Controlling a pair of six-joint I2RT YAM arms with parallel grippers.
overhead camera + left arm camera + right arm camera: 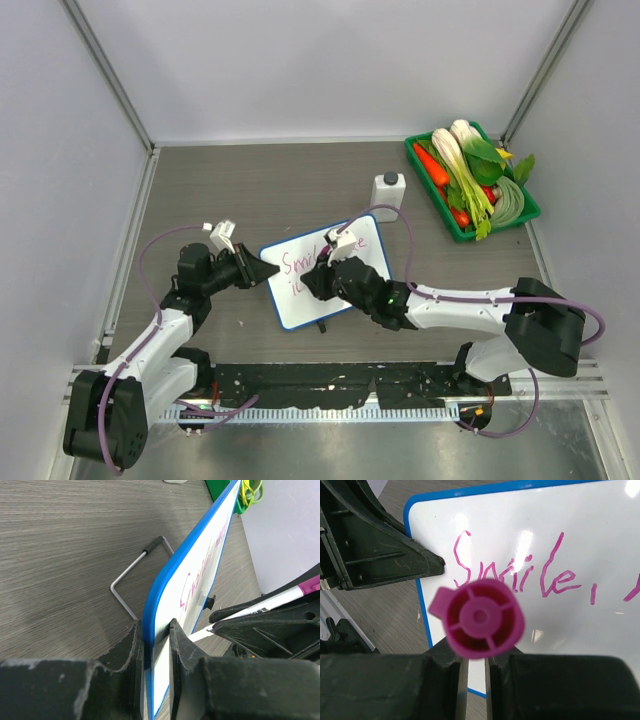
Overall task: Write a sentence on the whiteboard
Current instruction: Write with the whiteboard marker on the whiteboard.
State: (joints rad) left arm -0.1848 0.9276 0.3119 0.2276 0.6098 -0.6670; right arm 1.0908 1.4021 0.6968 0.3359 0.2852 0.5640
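Note:
The whiteboard (368, 250) is white with a blue rim and lies tilted in the middle of the table. My left gripper (268, 277) is shut on its left edge; in the left wrist view the gripper (156, 630) clamps the blue rim (165, 580). My right gripper (322, 278) is over the board, shut on a magenta-capped marker (479, 617), whose white barrel also shows in the left wrist view (260, 607). The sentence (520, 570) is magenta handwriting that begins "Smile,". A second line begins below it (297, 290). My right gripper hides the middle of the writing.
A white bottle (388, 192) with a black cap stands behind the board. A green tray (428, 180) of vegetables sits at the back right. A bent wire stand (135, 575) with a black foot juts out behind the board. Walls enclose the table on three sides.

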